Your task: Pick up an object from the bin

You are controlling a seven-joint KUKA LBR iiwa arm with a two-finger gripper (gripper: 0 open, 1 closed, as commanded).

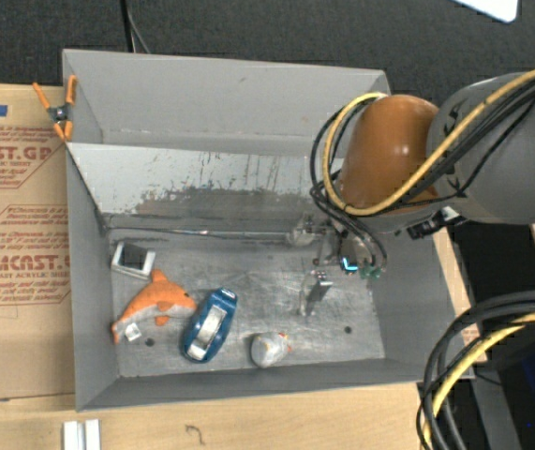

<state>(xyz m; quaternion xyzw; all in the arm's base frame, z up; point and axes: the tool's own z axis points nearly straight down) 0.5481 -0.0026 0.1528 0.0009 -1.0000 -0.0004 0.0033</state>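
Observation:
My gripper (318,291) hangs below the arm's orange cover, over bare bin floor right of the middle. Nearest to it is a small grey crumpled lump (268,349) with an orange speck, lying near the front wall, down and to the gripper's left. Further left lies a blue and white oval thing (209,325), tilted. An orange toy fish (156,304) with a pale tail lies beside it on the left. None of these touches the gripper.
A small grey and white square block (133,259) rests by the bin's left wall, behind the fish. The arm with its cables reaches in over the bin's right rim. The sloped back wall rises behind the gripper.

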